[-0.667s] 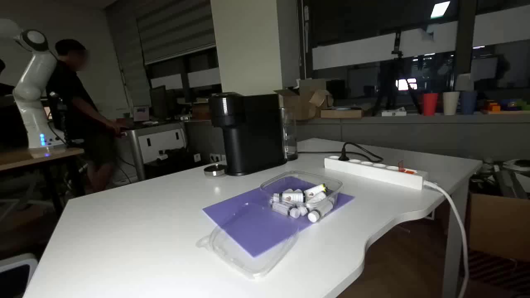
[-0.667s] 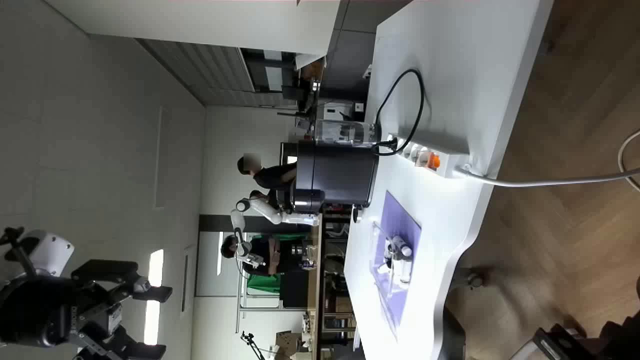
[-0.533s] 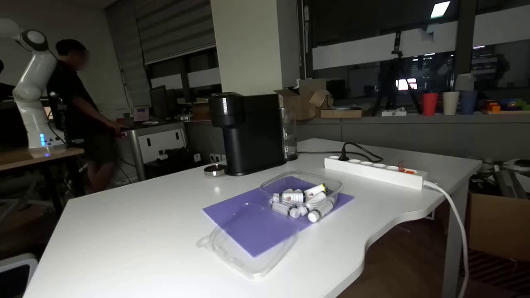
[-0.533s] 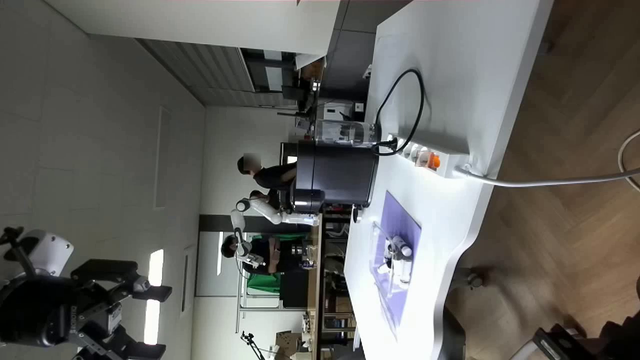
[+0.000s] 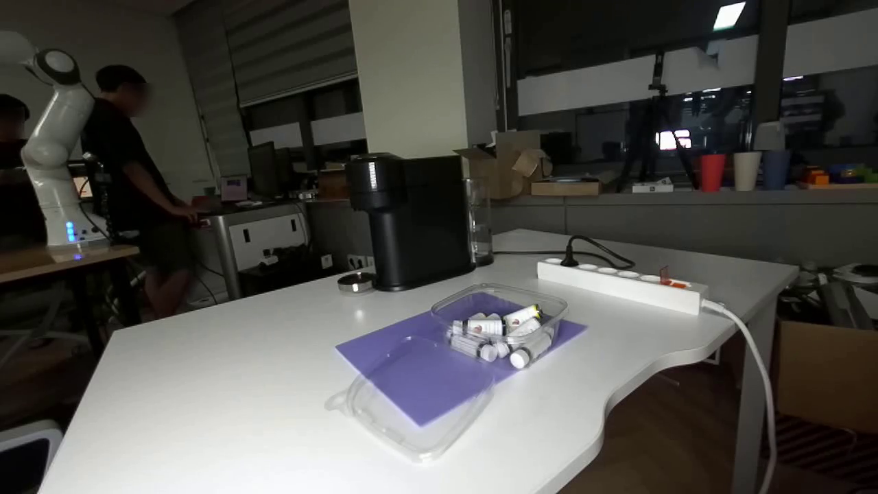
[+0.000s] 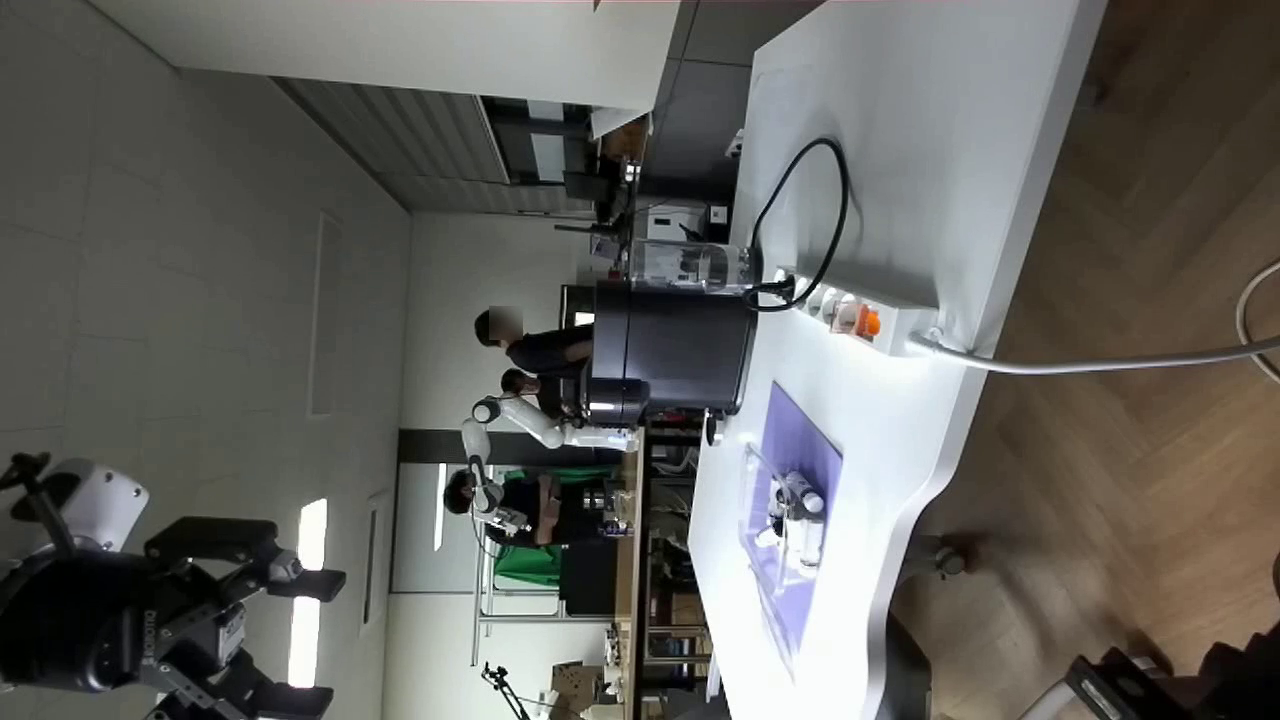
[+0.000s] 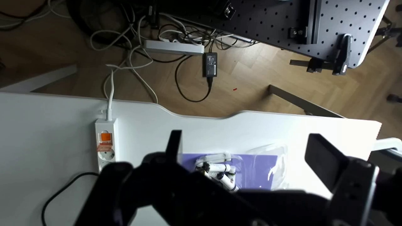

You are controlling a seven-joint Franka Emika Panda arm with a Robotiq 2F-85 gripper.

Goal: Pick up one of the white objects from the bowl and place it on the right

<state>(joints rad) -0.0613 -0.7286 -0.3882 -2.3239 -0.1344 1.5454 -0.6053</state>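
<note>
"Two fingers [image 6: 308, 583]: how do they stand?"

"Wide apart. The gripper [image 6: 300, 643] is at the lower left of an exterior view, well apart from the table [image 6: 900, 130] in the frame. The wrist view shows the same wide gap, one finger left of centre and one at right."

"And in an exterior view, from the left?"

"A white arm [image 5: 53, 144] and a person [image 5: 134, 158] at the left edge, then a black coffee machine [image 5: 425, 219] near the middle, then a clear lid [image 5: 394, 425] overlapping the lower corner of a purple mat [image 5: 418, 326]."

"Where are the white bottles [image 5: 485, 325]?"

"In the bowl [image 5: 557, 319] on the mat, right of centre, tipped over one another. In the wrist view they show at the lower middle, between the fingers in the frame, and the gripper hides part of the bowl."

"And farther right?"

"A white power strip [image 5: 621, 285] with a black plug [image 5: 568, 259], then cups [image 5: 746, 170] at the upper right: red, cream, blue."
</note>
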